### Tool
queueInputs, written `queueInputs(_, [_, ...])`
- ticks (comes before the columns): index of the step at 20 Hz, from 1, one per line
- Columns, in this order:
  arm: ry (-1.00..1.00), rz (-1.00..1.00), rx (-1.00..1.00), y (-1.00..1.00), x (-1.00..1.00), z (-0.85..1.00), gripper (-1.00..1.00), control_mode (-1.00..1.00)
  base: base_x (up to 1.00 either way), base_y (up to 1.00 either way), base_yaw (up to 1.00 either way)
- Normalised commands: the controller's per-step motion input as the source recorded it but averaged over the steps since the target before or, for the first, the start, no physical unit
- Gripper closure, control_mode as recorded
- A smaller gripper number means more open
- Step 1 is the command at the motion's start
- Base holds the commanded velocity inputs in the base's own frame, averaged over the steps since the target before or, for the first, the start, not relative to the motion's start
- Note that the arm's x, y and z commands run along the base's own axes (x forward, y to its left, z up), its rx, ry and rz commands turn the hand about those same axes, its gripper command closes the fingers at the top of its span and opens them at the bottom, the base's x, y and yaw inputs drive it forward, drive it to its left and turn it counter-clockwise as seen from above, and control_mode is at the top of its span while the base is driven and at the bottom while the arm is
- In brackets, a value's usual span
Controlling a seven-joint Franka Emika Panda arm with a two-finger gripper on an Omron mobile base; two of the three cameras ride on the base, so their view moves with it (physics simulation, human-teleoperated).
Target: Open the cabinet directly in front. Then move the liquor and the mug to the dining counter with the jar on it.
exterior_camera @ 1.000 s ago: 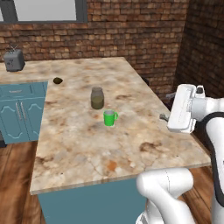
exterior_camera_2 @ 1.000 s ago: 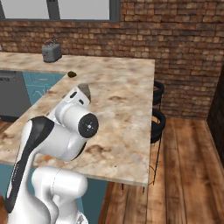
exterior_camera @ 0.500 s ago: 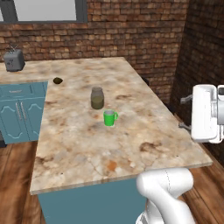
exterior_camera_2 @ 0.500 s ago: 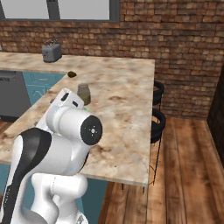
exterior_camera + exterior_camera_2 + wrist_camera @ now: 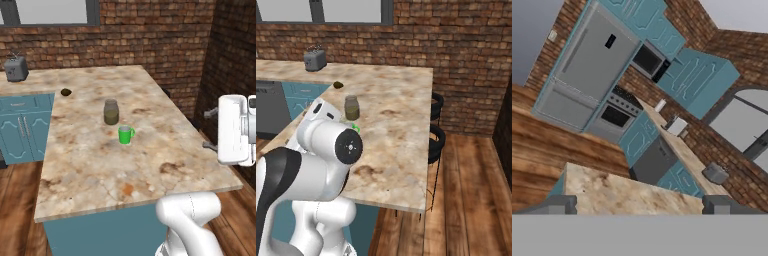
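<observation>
While a toaster [image 5: 16,69] is sitting at the far left corner of the dining counter [image 5: 150,165], the jar [image 5: 111,112] is standing near the counter's middle, with the mug [image 5: 125,135] just beside it on the near side. Off the right edge, the gripper [image 5: 637,204] is hanging with its jaws spread wide, holding nothing.

Around me stand red brick walls [image 5: 150,30], a wooden floor [image 5: 471,200] (warm brown planks), and a window [image 5: 50,11] above.
</observation>
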Motion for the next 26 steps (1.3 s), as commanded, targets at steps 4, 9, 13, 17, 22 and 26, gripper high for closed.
queueInputs(4, [0.0, 0.0, 0.0, 0.0, 0.0, 0.0, -1.0, 1.0, -0.02, 0.0, 0.0])
queueInputs(9, [0.0, 0.0, 0.0, 0.0, 0.0, 0.0, -1.0, 1.0, -0.52, -0.24, 0.01])
queueInputs(13, [0.0, 0.0, 0.0, 0.0, 0.0, 0.0, -1.0, 1.0, -0.96, -0.21, 0.08])
queueInputs(17, [0.0, 0.0, 0.0, 0.0, 0.0, 0.0, -1.0, 1.0, -0.73, -0.01, 0.18])
queueInputs(22, [0.0, 0.0, 0.0, 0.0, 0.0, 0.0, -1.0, 1.0, -0.16, 0.12, 0.36])
queueInputs(26, [0.0, 0.0, 0.0, 0.0, 0.0, 0.0, -1.0, 1.0, 0.0, 0.25, 0.56])
